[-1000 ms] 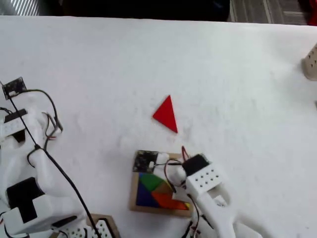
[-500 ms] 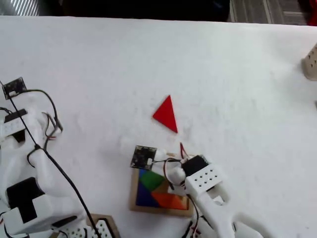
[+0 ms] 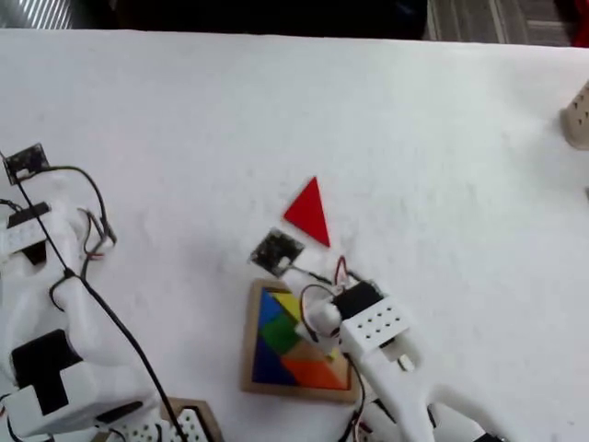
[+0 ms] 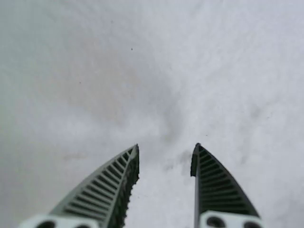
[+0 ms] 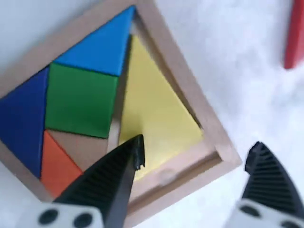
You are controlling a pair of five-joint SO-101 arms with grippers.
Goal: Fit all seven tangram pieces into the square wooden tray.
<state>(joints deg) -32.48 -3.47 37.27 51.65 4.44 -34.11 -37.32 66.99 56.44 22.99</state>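
White tabletop (image 3: 414, 120), red triangle (image 3: 307, 214) near wooden tray (image 3: 246, 354), R pincer (image 5: 197, 142) spread over tray, L pincer (image 4: 166, 146) spread

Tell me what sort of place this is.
Probably a robotics lab or hobby bench: a white-covered table, the right arm with bare wires, and a wooden tray of tangram pieces.
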